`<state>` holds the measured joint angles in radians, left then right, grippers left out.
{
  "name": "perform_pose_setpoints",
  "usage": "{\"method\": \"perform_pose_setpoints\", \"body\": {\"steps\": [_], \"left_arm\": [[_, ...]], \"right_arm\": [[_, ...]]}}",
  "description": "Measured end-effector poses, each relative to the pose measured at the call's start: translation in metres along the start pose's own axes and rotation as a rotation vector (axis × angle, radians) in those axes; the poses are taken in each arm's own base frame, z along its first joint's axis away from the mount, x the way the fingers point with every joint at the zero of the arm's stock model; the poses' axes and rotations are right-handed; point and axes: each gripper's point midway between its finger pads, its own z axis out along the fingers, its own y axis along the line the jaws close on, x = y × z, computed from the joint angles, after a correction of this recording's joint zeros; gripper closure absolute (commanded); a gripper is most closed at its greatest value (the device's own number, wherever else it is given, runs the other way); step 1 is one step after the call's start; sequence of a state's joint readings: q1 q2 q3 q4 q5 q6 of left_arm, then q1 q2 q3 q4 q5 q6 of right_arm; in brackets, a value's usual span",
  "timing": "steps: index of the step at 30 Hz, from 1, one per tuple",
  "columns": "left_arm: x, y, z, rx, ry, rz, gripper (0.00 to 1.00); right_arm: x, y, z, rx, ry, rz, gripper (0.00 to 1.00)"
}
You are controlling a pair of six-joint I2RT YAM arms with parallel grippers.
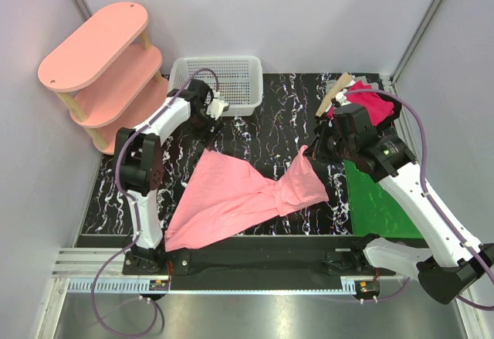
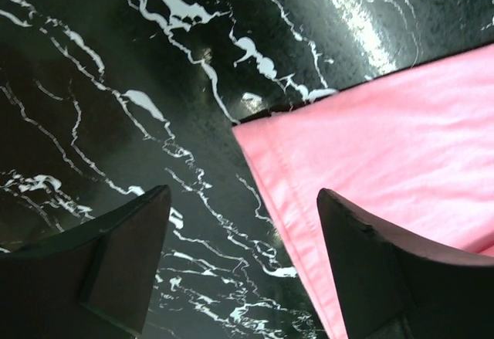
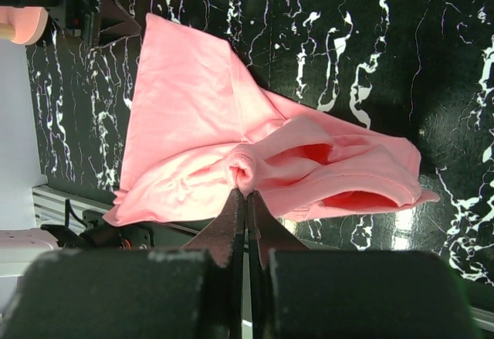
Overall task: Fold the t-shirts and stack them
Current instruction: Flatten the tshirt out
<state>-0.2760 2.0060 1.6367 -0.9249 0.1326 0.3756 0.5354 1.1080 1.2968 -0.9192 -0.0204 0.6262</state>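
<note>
My right claw [image 3: 245,193] pinches the pink shirt [image 1: 231,196]; my left claw [image 2: 243,194] hangs spread over the counter [image 2: 116,84] by its corner.

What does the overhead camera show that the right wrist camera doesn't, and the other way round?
Only overhead: the white mesh plastic basket at the back and the crumpled magenta-red cloth t-shirt at the far right. Only the right wrist: a close look at the right gripper shut on a small bunched fold of cloth. Both: the light salmon-pink cloth t-shirt lying on the black white-veined table.
</note>
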Motion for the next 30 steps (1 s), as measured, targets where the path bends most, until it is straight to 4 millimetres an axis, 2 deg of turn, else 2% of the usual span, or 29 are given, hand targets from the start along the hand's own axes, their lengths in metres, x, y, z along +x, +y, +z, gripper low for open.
{"method": "perform_pose_setpoints", "body": {"steps": [12, 20, 23, 24, 26, 27, 30], "left_arm": [[0.013, -0.012, 0.037, 0.046, 0.092, 0.0, 0.38], [0.017, -0.011, 0.048, 0.054, 0.121, -0.006, 0.46], [0.012, -0.009, 0.05, 0.051, 0.118, -0.012, 0.61], [0.01, -0.009, 0.051, 0.051, 0.115, -0.013, 0.73], [0.008, -0.008, 0.051, 0.051, 0.111, -0.016, 0.84], [0.007, -0.008, 0.051, 0.052, 0.11, -0.02, 0.99], [0.008, -0.01, 0.051, 0.06, 0.111, -0.028, 1.0]], "right_arm": [[-0.001, 0.001, -0.003, -0.008, -0.01, 0.0, 1.0], [-0.002, 0.002, -0.007, -0.017, -0.02, 0.003, 1.0], [-0.002, 0.003, -0.008, -0.023, -0.018, 0.005, 1.0], [-0.002, 0.004, -0.009, -0.026, -0.018, 0.007, 1.0], [-0.001, 0.005, -0.009, -0.031, -0.017, 0.008, 1.0], [-0.001, 0.005, -0.01, -0.034, -0.016, 0.009, 1.0], [-0.001, 0.006, -0.012, -0.04, -0.019, 0.011, 1.0]]}}
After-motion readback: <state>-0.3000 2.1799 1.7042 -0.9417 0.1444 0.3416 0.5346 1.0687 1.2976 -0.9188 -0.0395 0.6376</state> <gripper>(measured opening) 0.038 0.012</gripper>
